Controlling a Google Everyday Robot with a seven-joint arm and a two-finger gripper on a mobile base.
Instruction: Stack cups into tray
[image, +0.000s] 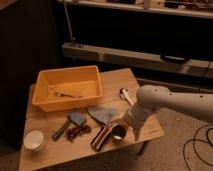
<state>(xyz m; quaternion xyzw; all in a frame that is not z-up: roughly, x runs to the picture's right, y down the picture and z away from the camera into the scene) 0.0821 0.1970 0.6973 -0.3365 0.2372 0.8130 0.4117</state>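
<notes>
The white cup (35, 140) stands upright at the near left corner of the wooden table (145, 132), apart from the other items and well apart from the tray, so it remains to be collected. Further in, a green stick-shaped object (60, 129) lies beside a cluster of dark grapes (77, 131), with a grey-blue wedge (77, 118) just behind them. To the right, the red and dark handle of a trowel lies flat, and just beside it sits a small dark round cup-like container (119, 133) with a light rim; whether this is the second cup cannot be determined. The gripper (126, 126) is positioned at this container, the white arm (170, 102) reaching in from the right and angled downward toward it. The gripper is open. The placement suggests a pick-up approach on that container, as a judgement only. The trowel's grey blade lies between the gripper area and the tray. A white utensil (126, 95) rests near the right edge. The tray (47, 105) occupies the far left of the table, open side up, holding only a small thin dark item (70, 94); no cup is inside it, so stacking has not begun.
</notes>
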